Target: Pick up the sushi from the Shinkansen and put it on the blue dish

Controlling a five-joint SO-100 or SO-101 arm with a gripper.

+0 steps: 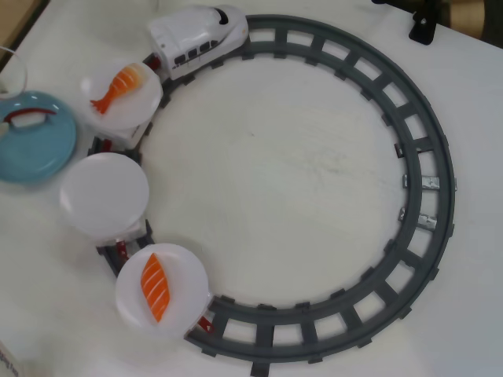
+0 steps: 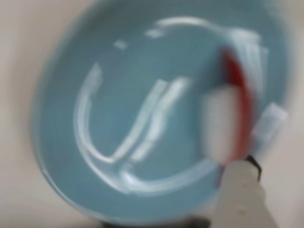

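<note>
The sushi (image 1: 30, 116), dark red over a white base, lies on the blue dish (image 1: 35, 153) at the left edge of the overhead view. The white Shinkansen (image 1: 196, 35) stands on the grey track at the top left, pulling three white plates. The middle plate (image 1: 104, 195) is bare. The blurred wrist view looks down on the blue dish (image 2: 118, 118) with the sushi (image 2: 232, 104) at its right side. One white finger (image 2: 242, 199) of my gripper (image 2: 236, 167) reaches in from the bottom right, its tip at the sushi's lower end. The other finger is hidden.
An orange shrimp piece (image 1: 118, 85) lies on the first plate and a salmon piece (image 1: 155, 287) on the last. The round grey track (image 1: 432, 196) rings the white table. A clear rim (image 1: 9, 72) shows at the left edge and a black clamp (image 1: 424, 23) at the top right.
</note>
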